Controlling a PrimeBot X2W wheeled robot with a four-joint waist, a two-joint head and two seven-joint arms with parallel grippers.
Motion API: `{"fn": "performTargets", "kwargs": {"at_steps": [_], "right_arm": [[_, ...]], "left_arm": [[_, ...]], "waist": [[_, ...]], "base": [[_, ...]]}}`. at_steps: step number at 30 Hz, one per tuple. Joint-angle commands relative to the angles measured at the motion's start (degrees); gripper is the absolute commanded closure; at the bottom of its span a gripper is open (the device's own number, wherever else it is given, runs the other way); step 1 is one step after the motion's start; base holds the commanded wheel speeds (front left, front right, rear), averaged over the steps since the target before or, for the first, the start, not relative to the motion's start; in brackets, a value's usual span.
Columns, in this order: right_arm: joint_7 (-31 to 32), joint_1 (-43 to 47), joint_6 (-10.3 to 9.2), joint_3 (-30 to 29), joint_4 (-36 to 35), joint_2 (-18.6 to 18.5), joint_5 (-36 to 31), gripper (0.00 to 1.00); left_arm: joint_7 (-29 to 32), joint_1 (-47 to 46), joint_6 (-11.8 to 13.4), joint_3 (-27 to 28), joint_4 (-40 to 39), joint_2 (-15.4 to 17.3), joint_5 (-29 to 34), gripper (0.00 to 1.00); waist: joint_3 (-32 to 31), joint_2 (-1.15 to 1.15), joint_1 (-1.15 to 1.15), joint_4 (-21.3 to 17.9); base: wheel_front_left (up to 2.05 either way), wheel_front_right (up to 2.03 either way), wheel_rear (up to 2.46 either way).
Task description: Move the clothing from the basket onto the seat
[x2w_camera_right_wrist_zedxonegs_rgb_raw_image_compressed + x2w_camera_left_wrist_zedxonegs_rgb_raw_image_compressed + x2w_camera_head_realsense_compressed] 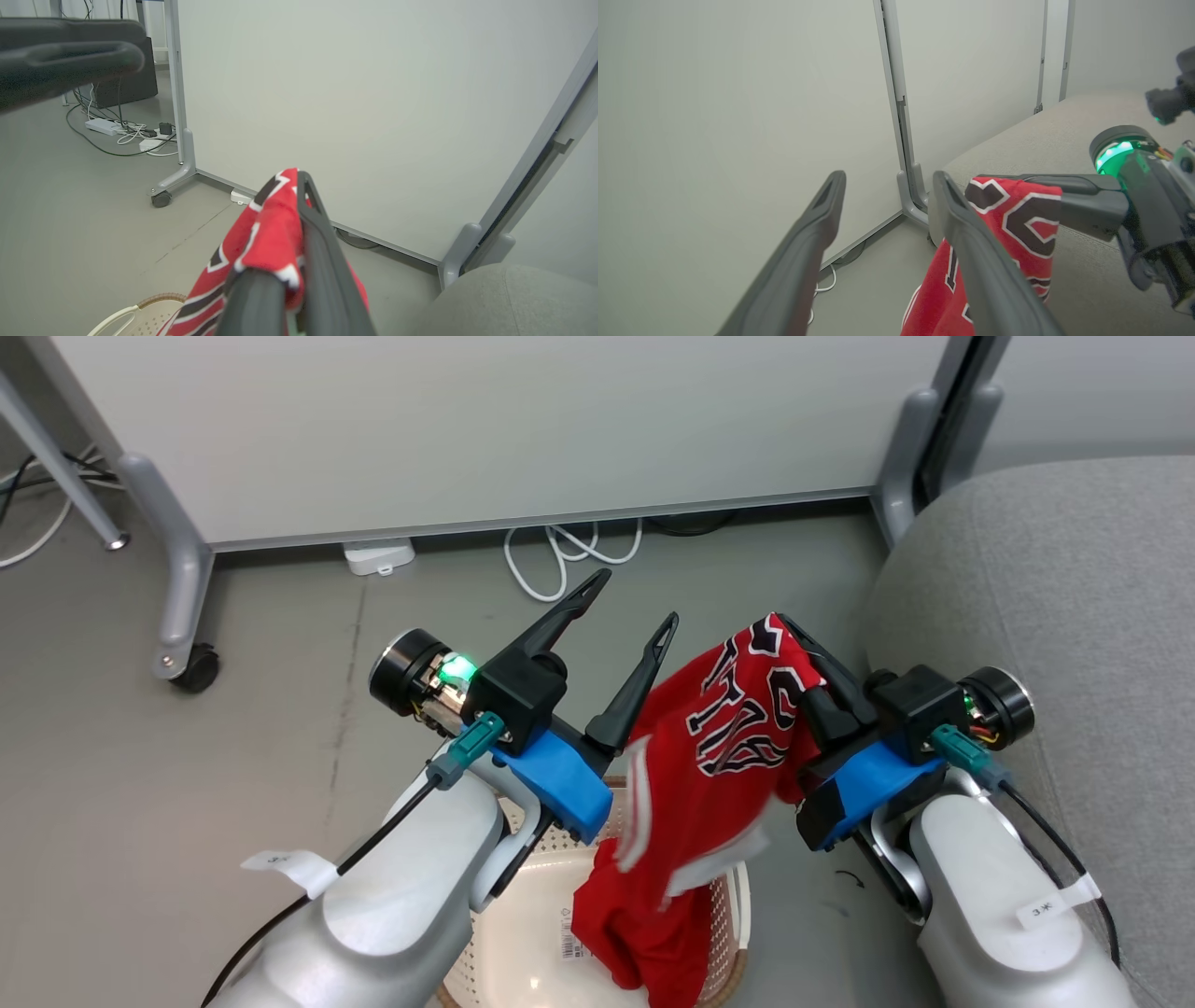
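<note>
My right gripper is shut on the red jersey, which has white trim and black-white lettering. The jersey hangs from the fingertips, and its lower end hangs over the cream perforated basket below. I cannot tell a second, plain red garment apart from the hanging cloth. My left gripper stands open and holds nothing, just left of the jersey, above the basket's left side. The grey sofa rises right beside my right arm. A paper label shows inside the basket.
A white partition panel on grey castor legs stands behind the basket. White cables and a small white box lie on the grey floor at its foot. More cables and a power strip lie farther left.
</note>
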Motion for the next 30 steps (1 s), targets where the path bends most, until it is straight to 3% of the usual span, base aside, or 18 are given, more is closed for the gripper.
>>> {"fn": "performTargets", "kwargs": {"at_steps": [1, 14, 30], "right_arm": [[-0.2, 0.7, 0.03, -0.3, -0.6, 0.1, 0.5, 1.00], [-0.2, 5.5, 0.03, -6.4, -8.9, -0.5, -0.3, 1.00], [-0.2, 10.8, 0.03, -14.0, -15.0, 0.3, -0.9, 1.00]], "left_arm": [[-0.2, 0.7, 0.1, 0.3, -0.2, 0.2, 0.2, 0.00], [-0.2, 1.8, 0.8, 0.7, -1.3, 0.4, 1.1, 0.00], [-0.2, 1.4, -0.8, -0.3, -0.8, -0.7, 2.2, 0.00]], "waist": [[0.1, 0.00, 0.00, -0.7], [2.0, 0.00, 0.00, -7.2], [4.1, 0.00, 0.00, -15.5]], "base": [[0.00, 0.00, 0.00], [0.00, 0.00, 0.00], [0.00, 0.00, 0.00]]}}
